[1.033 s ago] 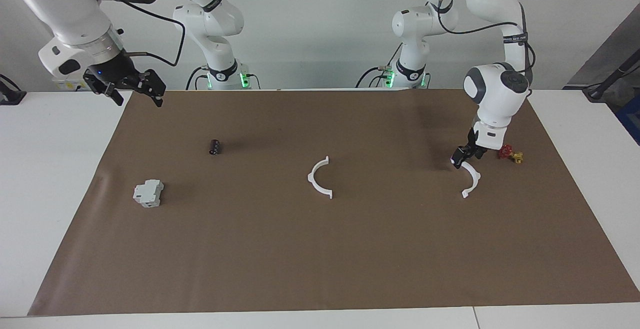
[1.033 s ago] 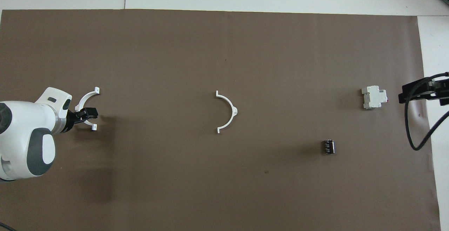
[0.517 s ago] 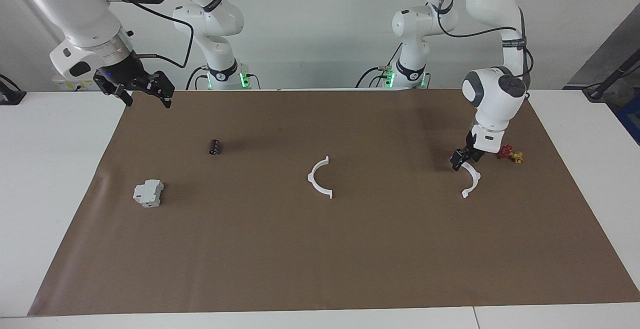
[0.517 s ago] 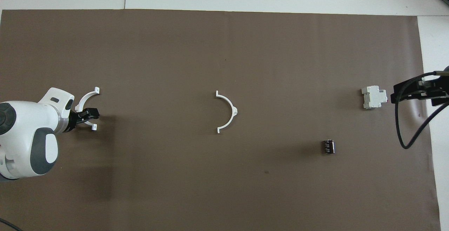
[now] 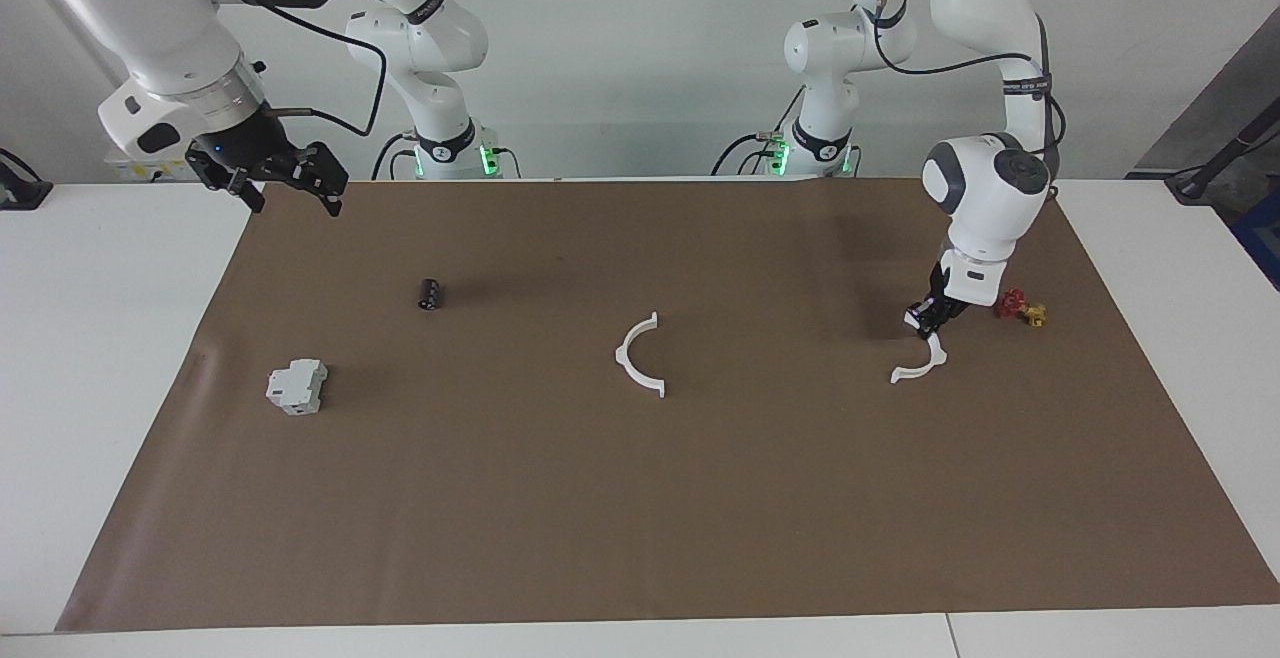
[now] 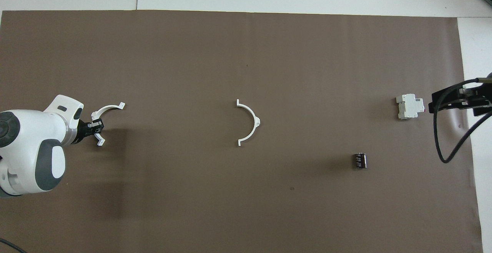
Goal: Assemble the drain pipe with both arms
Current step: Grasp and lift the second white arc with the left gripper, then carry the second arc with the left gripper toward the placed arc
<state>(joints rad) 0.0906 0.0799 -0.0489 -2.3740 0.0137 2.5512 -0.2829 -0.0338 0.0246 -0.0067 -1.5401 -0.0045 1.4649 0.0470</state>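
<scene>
Half-ring swung round, left hand clamped

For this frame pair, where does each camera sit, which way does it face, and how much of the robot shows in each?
Facing view: high across the table, looking at the robots; both arms with bases show, left gripper shut on one half-ring, right gripper raised, open.
Overhead view: above the robots' end, looking steeply down; only the left arm's wrist and left gripper and the right gripper's tips show.
Shared: brown mat, held half-ring, middle half-ring, grey device, seen half a turn apart.
</scene>
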